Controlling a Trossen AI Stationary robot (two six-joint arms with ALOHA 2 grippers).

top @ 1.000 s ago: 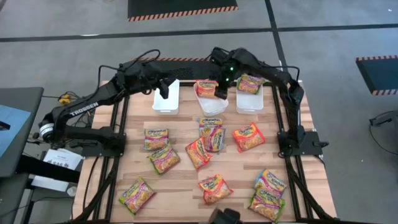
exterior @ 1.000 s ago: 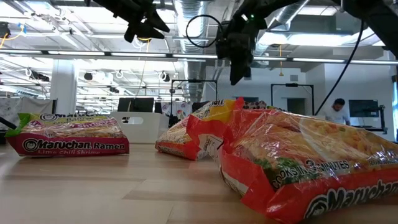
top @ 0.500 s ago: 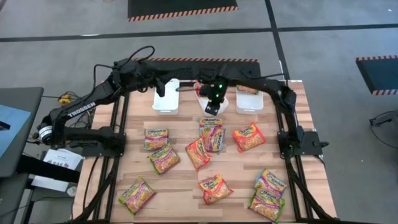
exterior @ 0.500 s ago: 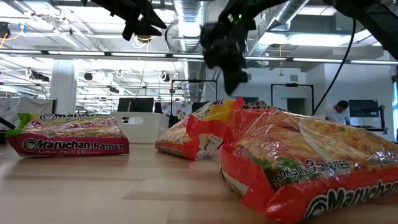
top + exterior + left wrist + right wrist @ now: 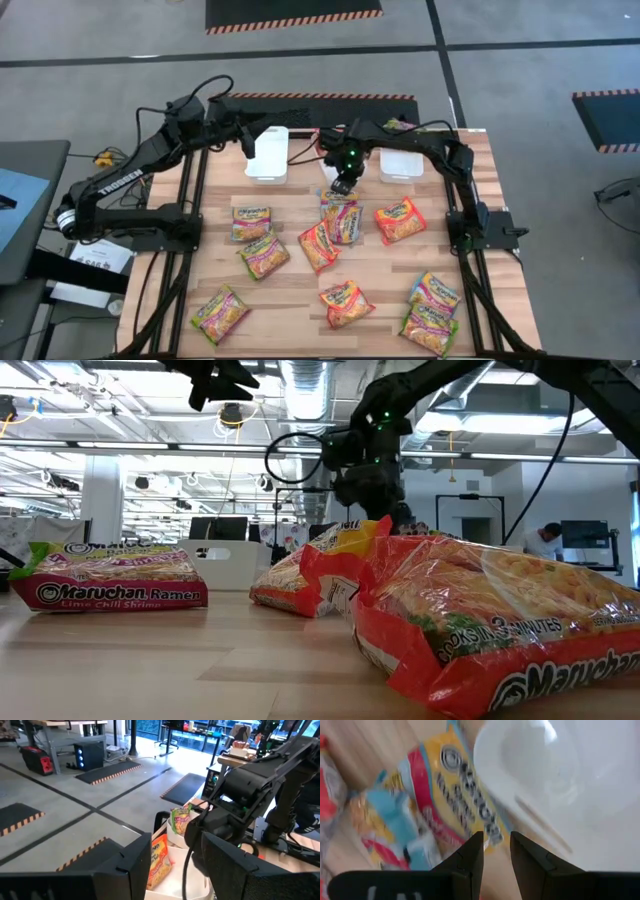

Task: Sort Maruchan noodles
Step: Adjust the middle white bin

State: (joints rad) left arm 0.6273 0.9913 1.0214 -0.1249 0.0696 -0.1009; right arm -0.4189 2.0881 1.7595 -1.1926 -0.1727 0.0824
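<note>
Descending with the right pincer [image 5: 342,187] parted and empty toward the blue-accented Maruchan packet [image 5: 420,815] beside the middle bin [image 5: 560,780], straddling its edge squarely before closing.

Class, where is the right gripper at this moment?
In the high view, the right gripper hangs mid-table, just in front of the middle white bin and over the blue-accented noodle packet.

"Maruchan Ramen" on noodle packet [image 5: 110,582]
</note>
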